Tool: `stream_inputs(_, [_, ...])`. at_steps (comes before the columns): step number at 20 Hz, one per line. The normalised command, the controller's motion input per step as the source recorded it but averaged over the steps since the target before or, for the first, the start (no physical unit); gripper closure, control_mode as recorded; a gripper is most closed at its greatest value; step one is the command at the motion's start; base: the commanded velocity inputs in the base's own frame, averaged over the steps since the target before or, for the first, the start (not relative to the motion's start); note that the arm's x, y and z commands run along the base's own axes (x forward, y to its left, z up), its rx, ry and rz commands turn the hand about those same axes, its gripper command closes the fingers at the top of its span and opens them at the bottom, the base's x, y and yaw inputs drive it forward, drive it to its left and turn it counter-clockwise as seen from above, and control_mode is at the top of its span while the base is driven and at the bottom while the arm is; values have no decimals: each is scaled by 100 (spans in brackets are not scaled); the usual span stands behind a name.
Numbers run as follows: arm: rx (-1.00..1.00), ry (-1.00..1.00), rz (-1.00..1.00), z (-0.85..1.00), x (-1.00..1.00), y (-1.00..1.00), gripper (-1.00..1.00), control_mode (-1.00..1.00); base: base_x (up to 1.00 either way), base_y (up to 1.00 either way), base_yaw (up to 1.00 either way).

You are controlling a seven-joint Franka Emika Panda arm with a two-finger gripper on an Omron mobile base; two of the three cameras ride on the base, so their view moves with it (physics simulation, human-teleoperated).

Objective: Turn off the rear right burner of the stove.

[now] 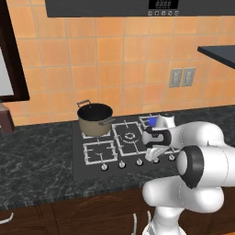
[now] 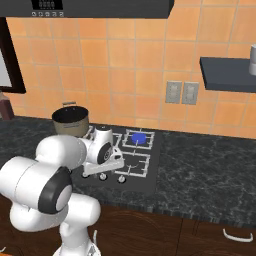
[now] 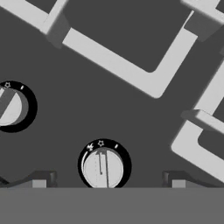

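The stove (image 2: 150,172) is black with pale-grey grates — the rear right burner (image 2: 138,138) glows blue. The bench (image 1: 36,156) is dark green marble, the wall (image 1: 119,59) orange tiles.

My arm (image 1: 202,170) is glossy white, built of fat rounded segments with dark bands at the joints. Nearest the stove (image 1: 92,160), I see a black ring on its wrist.

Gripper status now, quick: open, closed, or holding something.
Gripper: open, holding nothing; its fingertips stand on either side of a silver knob on the stove, without touching it.
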Motion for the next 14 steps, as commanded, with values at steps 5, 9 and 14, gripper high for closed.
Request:
stream_inputs(5, [0, 0, 0, -3, 6, 0, -100, -100, 0, 0, 0])
stream_inputs(9, [0, 0, 0, 0, 1, 14, -100, -100, 0, 0, 0])
stream_inputs(14, [-1, 0, 0, 0, 0, 7, -100, -100, 0, 0, 0])
